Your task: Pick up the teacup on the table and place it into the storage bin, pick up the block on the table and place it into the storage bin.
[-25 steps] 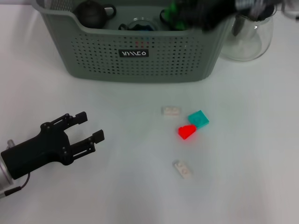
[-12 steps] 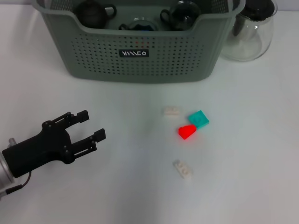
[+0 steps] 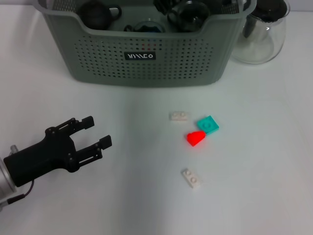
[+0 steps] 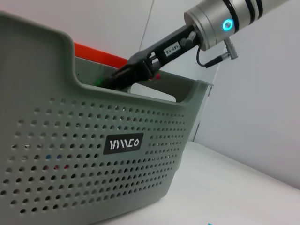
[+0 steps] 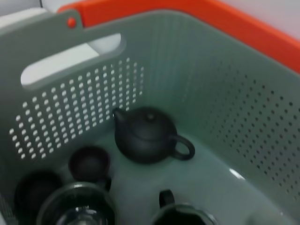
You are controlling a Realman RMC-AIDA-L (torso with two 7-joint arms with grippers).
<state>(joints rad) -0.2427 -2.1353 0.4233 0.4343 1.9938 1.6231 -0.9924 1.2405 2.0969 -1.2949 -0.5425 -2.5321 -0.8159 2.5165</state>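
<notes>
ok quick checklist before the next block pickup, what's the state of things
1. Blocks still on the table: ok. Red block, teal block, and two white blocks lie apart from the bin.
2. Left pincer open and free: ok, nothing between its fingers, resting low over the table.
3. Right pincer position: reaches into the storage bin, seen in the left wrist view; open or shut: cannot tell.
4. Room in the bin: ok. Black teapot and cups leave floor bare.
5. Glass pitcher clear of the blocks: ok.
</notes>
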